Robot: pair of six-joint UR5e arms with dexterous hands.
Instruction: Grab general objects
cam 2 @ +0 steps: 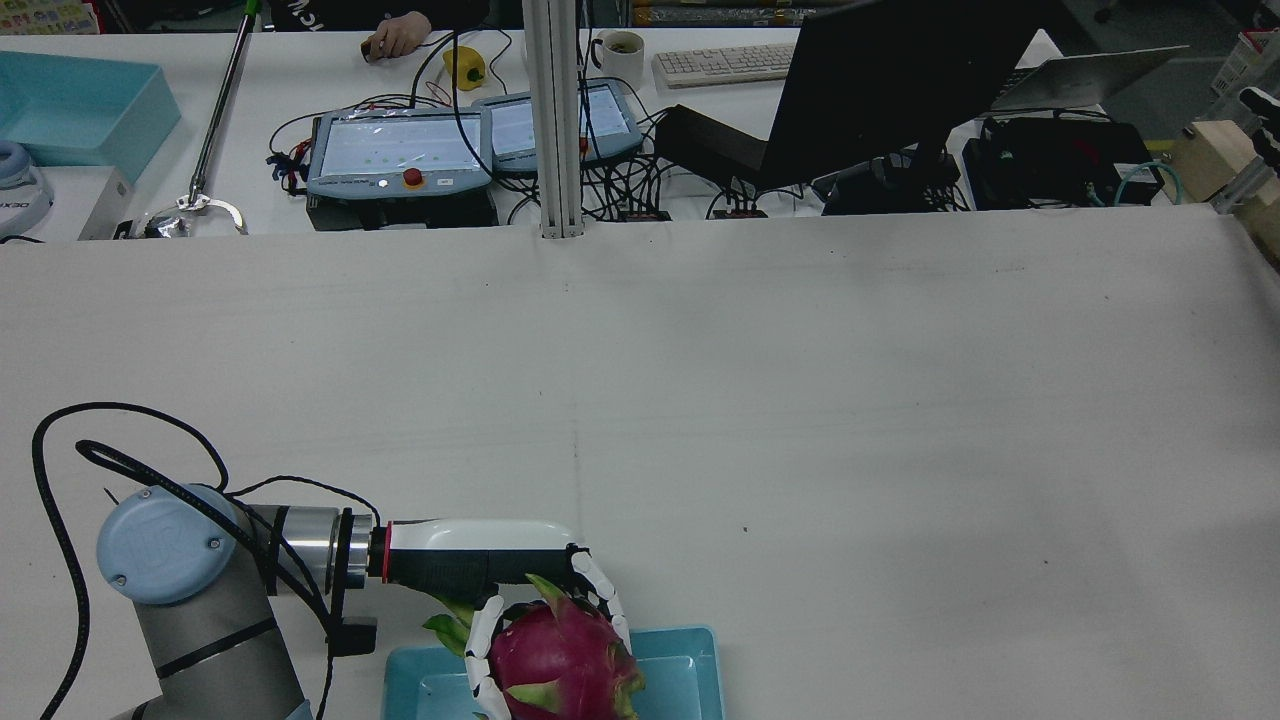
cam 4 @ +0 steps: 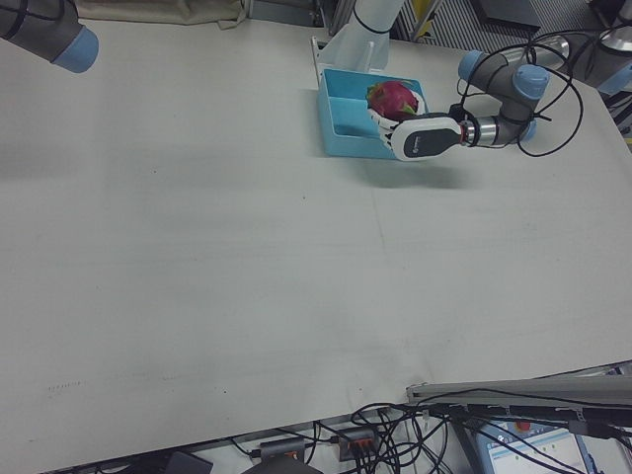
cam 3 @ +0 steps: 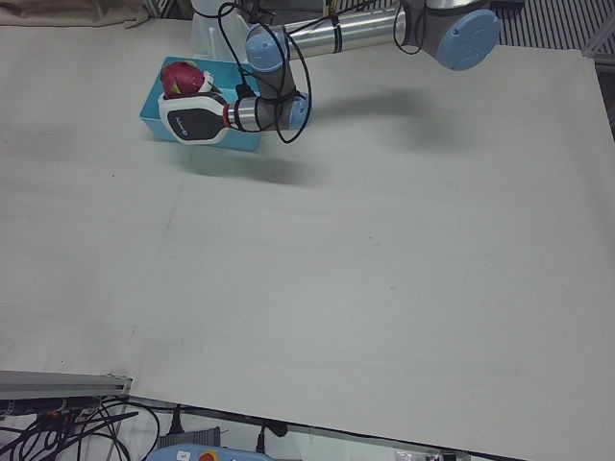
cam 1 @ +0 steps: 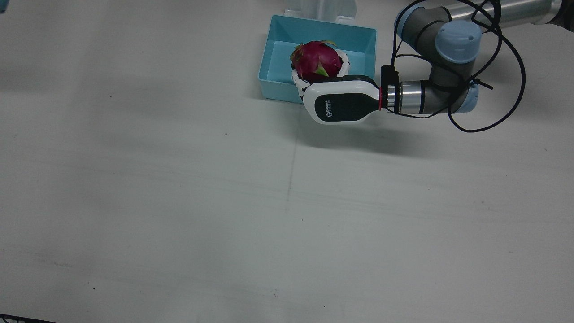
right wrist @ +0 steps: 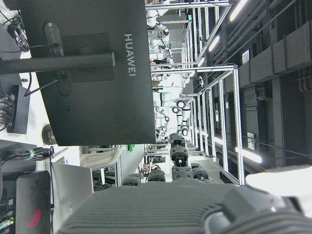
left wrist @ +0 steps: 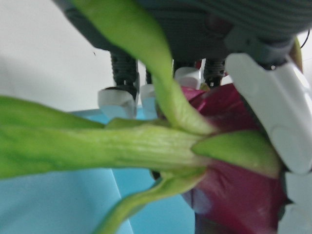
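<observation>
Sitting over the light-blue rectangular plastic bin (cam 1: 358,36), the round magenta dragon fruit with green leafy scales (cam 1: 316,59) is wrapped by the white fingers (cam 2: 482,640) of the left robot hand (cam 1: 334,96), which curl around both of its sides. From the rear view the fruit (cam 2: 563,660) shows above the bin's near rim (cam 2: 700,640), and whether it rests on the bin floor or hangs just clear of it cannot be told. The left hand view is filled by the fruit's green scales and dark red skin (left wrist: 234,195), with a white finger (left wrist: 278,122) pressed along it and blue plastic (left wrist: 58,204) beneath.

The left robot hand's black-and-white palm housing reaches level from the grey arm with pale blue joint caps (cam 1: 453,45), whose black cable (cam 1: 515,89) loops beside the wrist. The bin stands at the robot's edge of the pale grey tabletop (cam 1: 224,202), close to the white pedestal (cam 1: 323,11).

The right robot hand does not appear in any of the fixed views; its own camera looks out at a black monitor's back (right wrist: 87,73), so how its fingers stand cannot be told. Only a blue-capped joint of the right arm (cam 4: 59,39) shows in the right-front view's corner.
</observation>
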